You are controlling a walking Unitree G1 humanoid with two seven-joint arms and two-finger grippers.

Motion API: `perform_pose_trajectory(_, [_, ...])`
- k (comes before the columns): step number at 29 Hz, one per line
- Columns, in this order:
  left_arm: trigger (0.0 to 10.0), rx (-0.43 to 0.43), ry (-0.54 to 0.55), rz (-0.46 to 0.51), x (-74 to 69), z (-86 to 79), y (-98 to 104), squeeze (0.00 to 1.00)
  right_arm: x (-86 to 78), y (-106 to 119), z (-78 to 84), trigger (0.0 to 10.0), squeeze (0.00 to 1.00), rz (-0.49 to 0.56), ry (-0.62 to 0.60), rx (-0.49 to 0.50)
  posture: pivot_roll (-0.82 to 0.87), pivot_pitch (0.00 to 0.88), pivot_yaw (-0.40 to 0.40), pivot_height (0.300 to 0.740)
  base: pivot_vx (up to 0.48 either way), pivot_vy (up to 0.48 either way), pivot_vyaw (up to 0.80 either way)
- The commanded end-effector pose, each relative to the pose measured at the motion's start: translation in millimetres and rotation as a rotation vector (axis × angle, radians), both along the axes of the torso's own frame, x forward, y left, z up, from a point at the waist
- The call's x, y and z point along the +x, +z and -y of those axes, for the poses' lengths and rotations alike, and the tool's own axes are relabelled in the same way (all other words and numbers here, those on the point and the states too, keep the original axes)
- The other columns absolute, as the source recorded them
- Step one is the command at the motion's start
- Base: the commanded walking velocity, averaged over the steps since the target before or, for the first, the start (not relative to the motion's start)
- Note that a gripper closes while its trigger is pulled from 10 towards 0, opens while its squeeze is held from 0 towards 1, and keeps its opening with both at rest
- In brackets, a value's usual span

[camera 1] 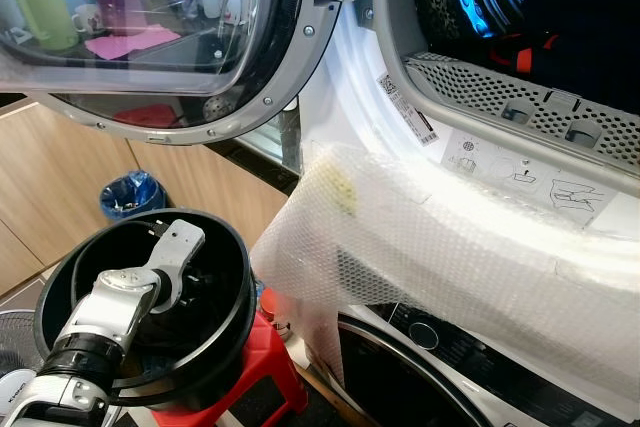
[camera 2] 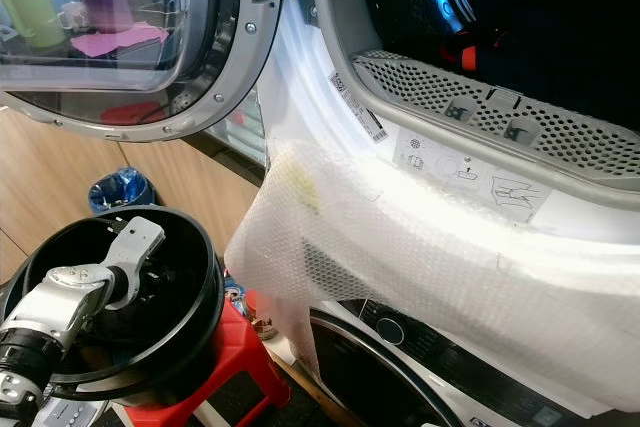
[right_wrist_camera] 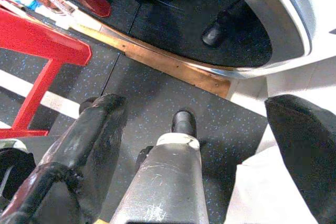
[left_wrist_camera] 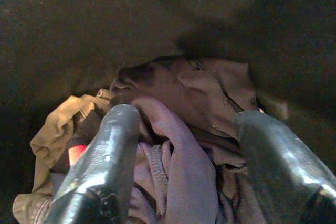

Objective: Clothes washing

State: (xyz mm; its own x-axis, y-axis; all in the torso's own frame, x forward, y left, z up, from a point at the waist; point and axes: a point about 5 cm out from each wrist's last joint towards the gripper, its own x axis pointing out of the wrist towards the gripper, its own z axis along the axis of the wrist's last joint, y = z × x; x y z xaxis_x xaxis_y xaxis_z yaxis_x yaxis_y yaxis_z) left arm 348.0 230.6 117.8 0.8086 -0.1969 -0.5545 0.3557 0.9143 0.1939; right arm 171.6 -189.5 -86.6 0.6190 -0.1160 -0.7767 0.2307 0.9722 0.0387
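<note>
Crumpled purple, brown and tan clothes (left_wrist_camera: 184, 129) lie heaped at the bottom of the round black plastic bucket (camera 1: 225, 332), between and just beyond the left gripper (left_wrist_camera: 184, 161), whose fingers (left_wrist_camera: 105, 156) are spread wide (holding nothing). Over grey speckled floor (right_wrist_camera: 142, 93), the right gripper (right_wrist_camera: 210, 145) hangs, fingers likewise parted.

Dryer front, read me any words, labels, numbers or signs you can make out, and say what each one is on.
None can be read.
Barcode sticker on the dryer rim: print too small.
Pictogram label below the lint filter: drawings only, blurred.
Control panel: markings too dim.
</note>
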Motion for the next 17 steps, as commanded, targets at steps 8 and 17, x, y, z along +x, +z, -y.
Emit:
perform_pose_trajectory(8, [10.0,0.012,0.019,-0.092,-6.3,-0.4,-25.2,1.0,-8.1,-3.7,0.3,10.0,0.0,-0.026,-0.01,0.007,0.13,0.123,0.005,0.74,0.0,0.0,0.0])
perform_pose_trajectory(17, [10.0,0.04,0.064,-0.11,-6.0,2.7,-38.1,0.0,-12.6,-5.1,2.8,10.0,0.0,-0.033,-0.012,0.002,0.11,0.135,-0.002,0.74,0.0,0.0,0.0])
